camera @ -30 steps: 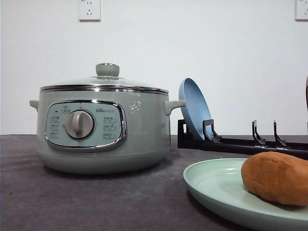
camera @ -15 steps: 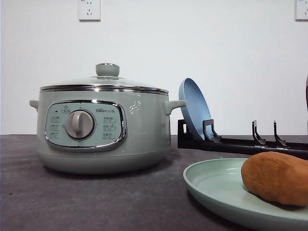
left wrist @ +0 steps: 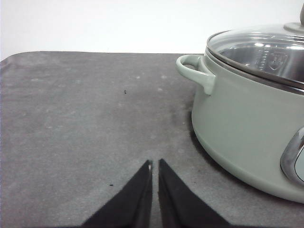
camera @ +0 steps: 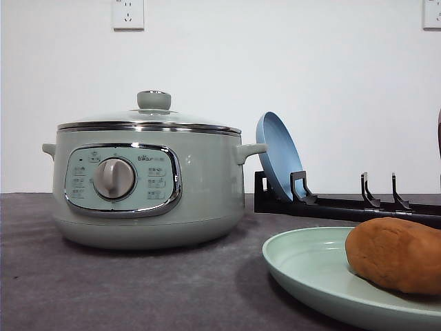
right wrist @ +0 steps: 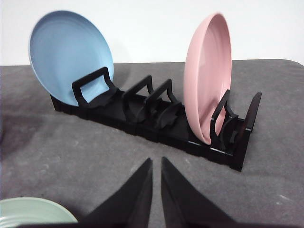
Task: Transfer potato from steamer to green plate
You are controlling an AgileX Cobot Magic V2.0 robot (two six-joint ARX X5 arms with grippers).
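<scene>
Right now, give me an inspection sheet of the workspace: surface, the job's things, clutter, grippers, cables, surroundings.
Surface: dark grey matte tabletop, a few small specks.
Job's things: orange-brown oval potato lies on the wide pale mint-green plate; sage-green round electric steamer stands with its glass lid on.
Clutter: black slotted plate rack holds a blue plate and a pink plate, both on edge.
Grippers: left gripper shut, holding nothing, over bare table beside the steamer; right gripper shut, holding nothing, facing the rack.
Cables: nothing seen.
Surroundings: white wall with a socket.
</scene>
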